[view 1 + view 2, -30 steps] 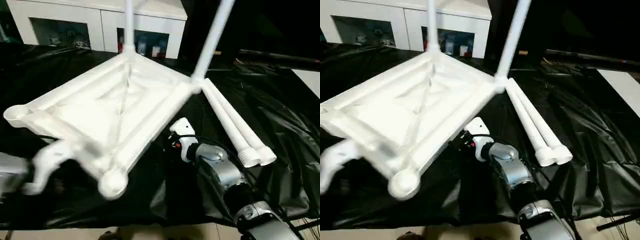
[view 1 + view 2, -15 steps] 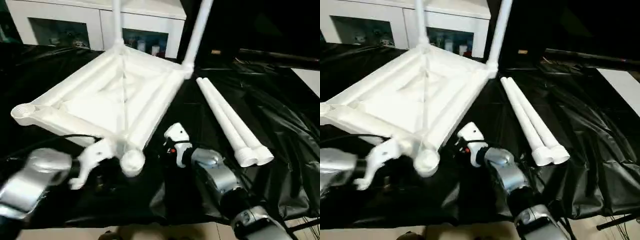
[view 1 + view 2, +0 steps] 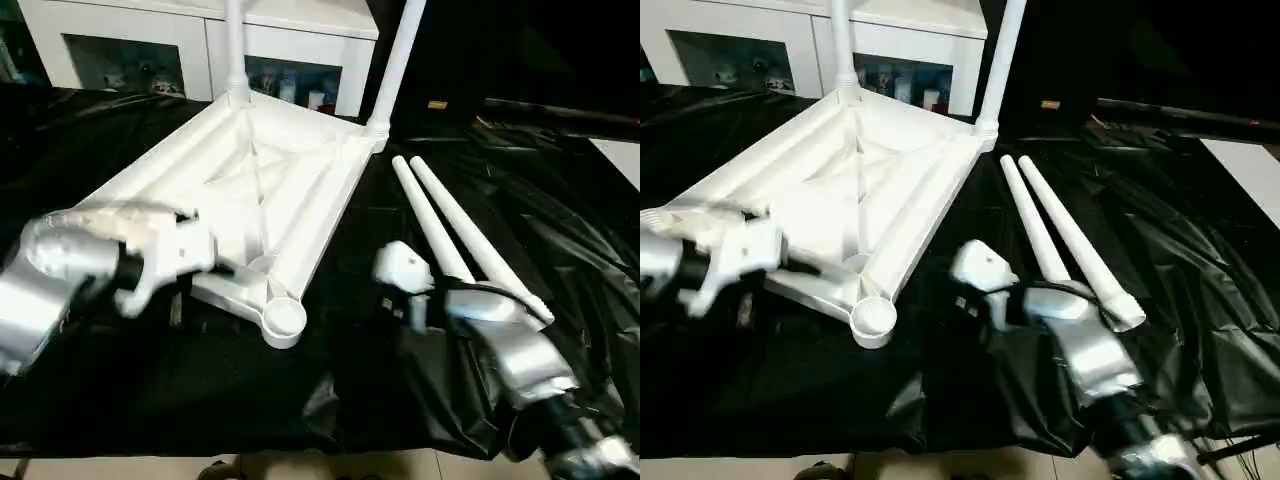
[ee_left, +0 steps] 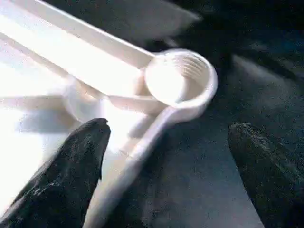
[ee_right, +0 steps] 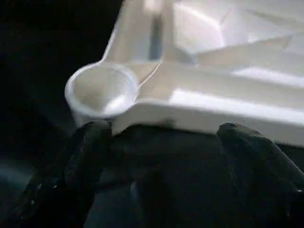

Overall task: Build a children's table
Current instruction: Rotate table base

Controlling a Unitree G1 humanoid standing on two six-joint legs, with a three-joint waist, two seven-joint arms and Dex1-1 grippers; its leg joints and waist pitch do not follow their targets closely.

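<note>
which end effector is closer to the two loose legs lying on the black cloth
Right. The right end effector sits just beside the two loose legs, near their threaded ends. The left end effector is across the upturned table top, at its opposite side.

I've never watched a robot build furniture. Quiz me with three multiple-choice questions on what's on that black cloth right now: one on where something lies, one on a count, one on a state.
1. Where do the two loose legs lie?
A. On the black cloth to the right of the upside-down tabletop
B. Inside the white cabinet
C. Stacked on the tabletop

2. How many legs already stand in the tabletop's corner sockets?
A. None
B. Two
C. Four

3. How is the near corner socket?
A. Holding a leg
B. Empty
C. Covered by a cap

Answers:
1 A: both lie side by side on the cloth, right of the tabletop.
2 B: two fitted legs rise from the far corners.
3 B: the left wrist view looks into its open, threaded ring.
</note>
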